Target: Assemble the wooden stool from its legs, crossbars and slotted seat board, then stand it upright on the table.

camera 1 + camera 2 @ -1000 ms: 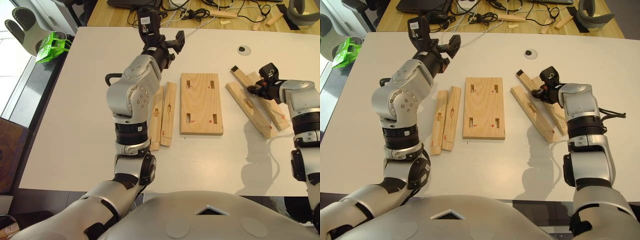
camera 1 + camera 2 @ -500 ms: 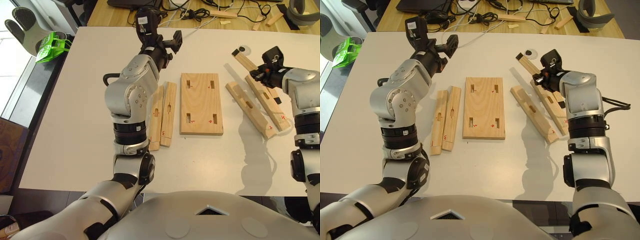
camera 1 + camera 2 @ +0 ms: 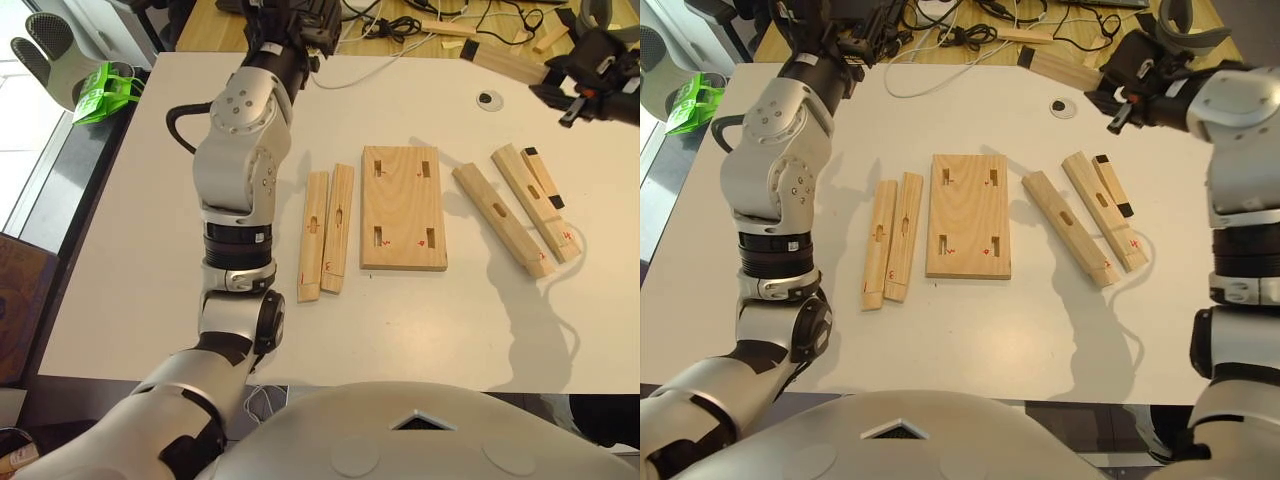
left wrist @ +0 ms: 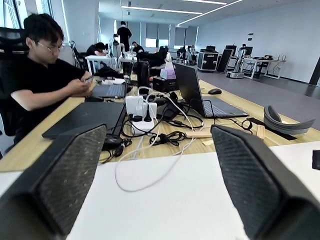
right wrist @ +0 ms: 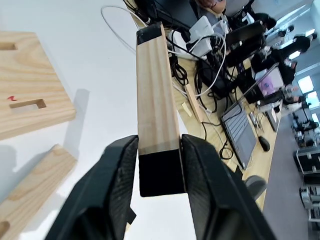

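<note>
The left arm [image 3: 240,140] is built of rounded silver-grey metal shells joined by black ringed bands. Small dark round screw recesses dot its largest shell, and a thin black cable [image 3: 168,122] loops out at that shell's 9 o'clock side. The right arm [image 3: 1238,150] has the same silver shells and black bands. The left gripper [image 4: 157,132] has two black wedge-shaped fingers faced with grainy dark-grey pads [image 4: 70,180]. The right gripper [image 5: 159,150] has matte black fingers [image 5: 117,190].
</note>
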Controlling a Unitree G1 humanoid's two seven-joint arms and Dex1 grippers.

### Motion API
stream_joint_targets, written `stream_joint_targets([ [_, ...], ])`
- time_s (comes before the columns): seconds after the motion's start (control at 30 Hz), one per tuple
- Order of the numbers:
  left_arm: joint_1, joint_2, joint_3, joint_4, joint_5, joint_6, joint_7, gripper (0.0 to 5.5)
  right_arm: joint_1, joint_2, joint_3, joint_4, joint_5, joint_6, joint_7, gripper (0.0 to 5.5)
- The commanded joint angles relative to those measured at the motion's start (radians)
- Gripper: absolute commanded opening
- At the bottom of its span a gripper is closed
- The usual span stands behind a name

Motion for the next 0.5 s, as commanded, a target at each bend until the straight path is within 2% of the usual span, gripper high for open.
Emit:
stream_joint_targets([
  [0.03, -0.009, 0.018, -0.054, 0.003, 0.038, -0.066, -0.049, 3.84, -0.043, -0.013, -0.005, 0.044, -0.01, -0.134, 0.022, 1.37],
  [0.17, 0.006, -0.088, 0.041, -0.012, -0.069, 0.024, 0.006, 3.84, -0.01, 0.144, -0.116, -0.018, 0.099, -0.121, -0.131, 1.37],
  [0.33, 0.005, -0.267, 0.157, -0.083, -0.301, 0.14, 0.068, 3.84, 0.057, 0.4, -0.203, -0.189, 0.241, 0.005, -0.366, 1.36],
  [0.43, -0.016, -0.377, 0.249, -0.112, -0.534, 0.21, 0.117, 3.84, 0.085, 0.531, -0.214, -0.252, 0.293, 0.056, -0.484, 1.36],
  [0.5, -0.031, -0.387, 0.269, -0.116, -0.636, 0.215, 0.143, 3.84, 0.099, 0.573, -0.2, -0.282, 0.306, 0.078, -0.517, 1.36],
])
